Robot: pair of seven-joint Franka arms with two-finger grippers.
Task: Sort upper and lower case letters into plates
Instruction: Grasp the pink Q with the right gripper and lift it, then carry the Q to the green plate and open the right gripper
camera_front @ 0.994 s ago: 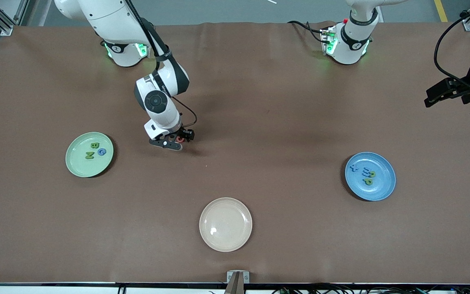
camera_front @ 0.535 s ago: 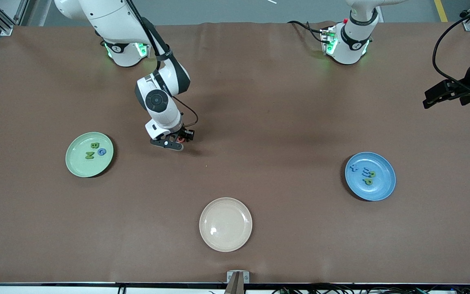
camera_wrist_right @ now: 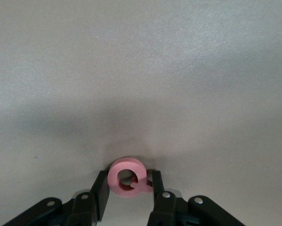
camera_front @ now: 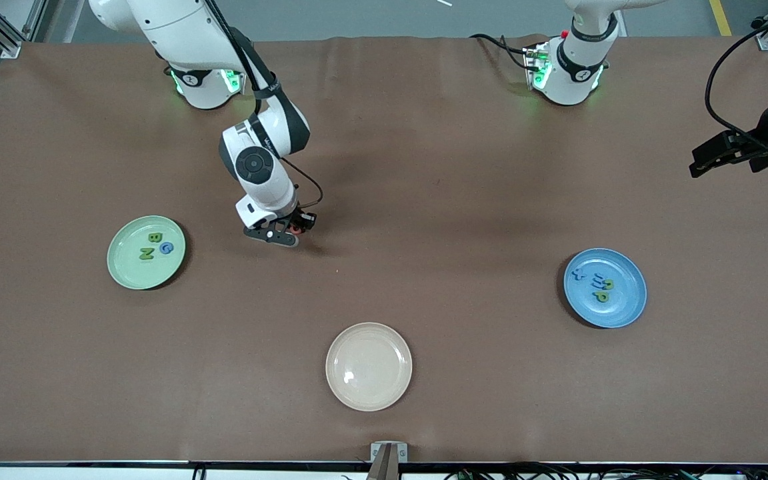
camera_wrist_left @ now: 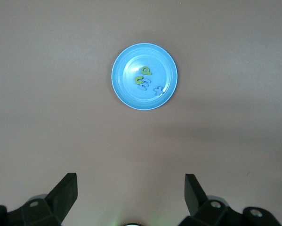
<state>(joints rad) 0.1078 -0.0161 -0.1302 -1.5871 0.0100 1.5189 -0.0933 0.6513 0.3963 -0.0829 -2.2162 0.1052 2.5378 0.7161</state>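
**A:** Start with the front view. Where does the job stand?

**B:** The right gripper (camera_front: 289, 231) hangs low over bare brown tablecloth (camera_front: 424, 200), between the right arm's base and the cream-beige round plate (camera_front: 124, 267). A bit of pink-red shows between its fingers. The green plate holds three foam letters (camera_front: 155, 246), which look like B, G and N. The medium blue round plate (camera_front: 624, 310), toward the left arm's end, holds its own small letters (camera_front: 596, 285). The left gripper (camera_front: 709, 158) waits over the table's edge.

**A:** And the left wrist view?

**B:** Its fingers (camera_wrist_left: 65, 190) stand wide apart and hold nothing, with the blue plate below.

**A:** The right wrist view?

**B:** The jaws are clamped on a pink foam letter Q (camera_wrist_right: 127, 177), gripped by its sides.

**A:** So how to carry it well?

**B:** It looks like a capital, so I judge it belongs with the capitals. Lift clear, travel level and release low over the plate's middle.

**A:** Anything in the way?

**B:** The empty cream-beige round plate (camera_front: 369, 366) lies nearer the camera, well off that path.
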